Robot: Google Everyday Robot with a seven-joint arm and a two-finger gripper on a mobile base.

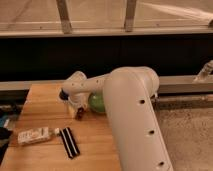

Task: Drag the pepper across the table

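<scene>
1. My tool (78, 107) hangs low over the middle of the worktop (44, 106), at the end of my arm (131, 117). It sits just left of the green bowl (96, 103).
2. I cannot tell how far open the tool is. It shows only as one pale, shadowed lump, and my wrist covers its upper part.
3. The small dark shape right at the tool's lower tip is one of its fingertips; I cannot pick out the pepper. I cannot make out whether the tool touches the pepper or merely stands over it.
4. My arm hides most of the green bowl. Only its left flank shows, close against the tool's right side.
5. A small bluish patch peeks out at the left edge of my wrist. It looks like the top of a cup (63, 94), but the rest is covered, so I cannot be sure.
6. Nearer the front of the worktop lies a clear bottle with a pale label and white cap, its print unreadable. Just to its right lies a black bar (70, 142) with two light lines along it, and I cannot tell what it is.
7. The bottom of the view cuts off the worktop's front edge. My arm blocks its whole right side.
</scene>
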